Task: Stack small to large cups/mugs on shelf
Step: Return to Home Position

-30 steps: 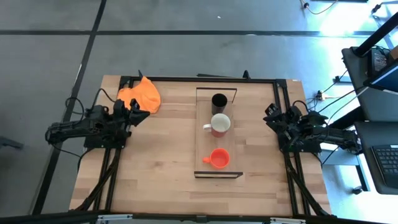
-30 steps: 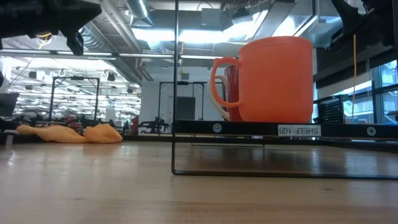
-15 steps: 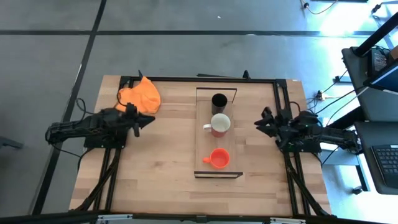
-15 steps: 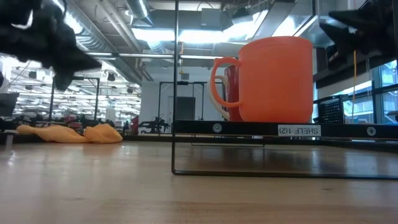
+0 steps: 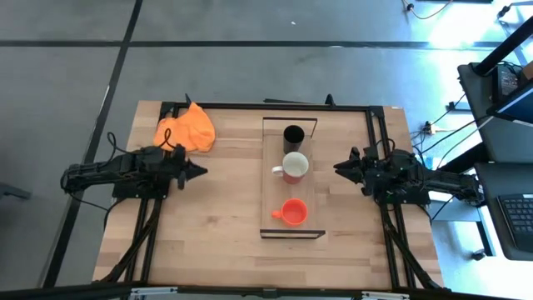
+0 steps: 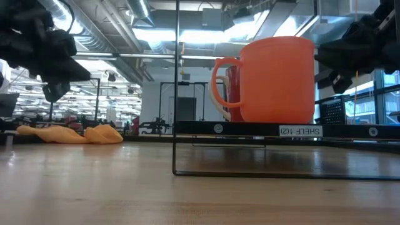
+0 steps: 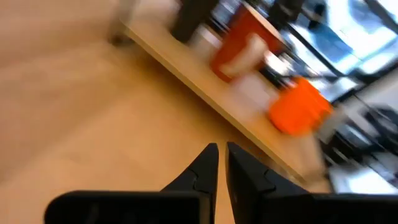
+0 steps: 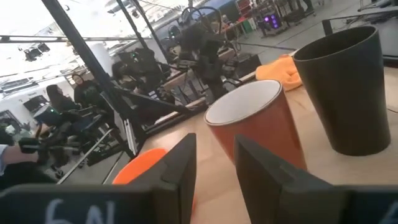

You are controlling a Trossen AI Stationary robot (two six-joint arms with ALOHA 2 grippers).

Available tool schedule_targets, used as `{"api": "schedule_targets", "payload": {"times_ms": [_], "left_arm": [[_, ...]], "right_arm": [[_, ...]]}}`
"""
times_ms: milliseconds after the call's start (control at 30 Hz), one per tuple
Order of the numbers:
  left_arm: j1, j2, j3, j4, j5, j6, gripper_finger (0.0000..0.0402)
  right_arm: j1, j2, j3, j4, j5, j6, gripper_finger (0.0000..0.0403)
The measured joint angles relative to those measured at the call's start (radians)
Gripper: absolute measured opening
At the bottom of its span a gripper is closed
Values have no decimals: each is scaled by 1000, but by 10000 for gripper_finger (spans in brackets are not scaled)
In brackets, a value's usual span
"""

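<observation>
Shelf (image 5: 305,192) holds black mug (image 5: 293,134), red mug (image 5: 295,166), orange mug (image 5: 293,212); left hand (image 5: 200,172) pinched, right hand (image 5: 337,167) narrowly parted.

The black mug (image 5: 293,134), red mug (image 5: 294,166) and orange mug (image 5: 293,212) line the shelf (image 5: 273,192), narrow gaps between. Beside both long sides the tabletop (image 5: 225,208) lies open; an orange cloth (image 5: 189,129) blocks 1 left corner.
</observation>
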Motion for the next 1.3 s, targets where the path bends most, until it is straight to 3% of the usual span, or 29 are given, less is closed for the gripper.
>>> {"api": "schedule_targets", "payload": {"times_ms": [167, 267, 600, 900, 1300], "left_arm": [[-1, 0, 0, 22, 268, -65, 25], [-1, 0, 0, 35, 343, -103, 25], [0, 0, 1, 59, 323, -103, 25], [0, 0, 1, 59, 316, 82, 25], [0, 0, 1, 59, 316, 87, 25]], "right_arm": [[0, 0, 0, 0, 1, -1, 110], [0, 0, 0, 0, 1, -2, 110], [0, 0, 0, 0, 1, -3, 110], [0, 0, 0, 0, 1, -4, 110], [0, 0, 0, 0, 1, -3, 110]]}}
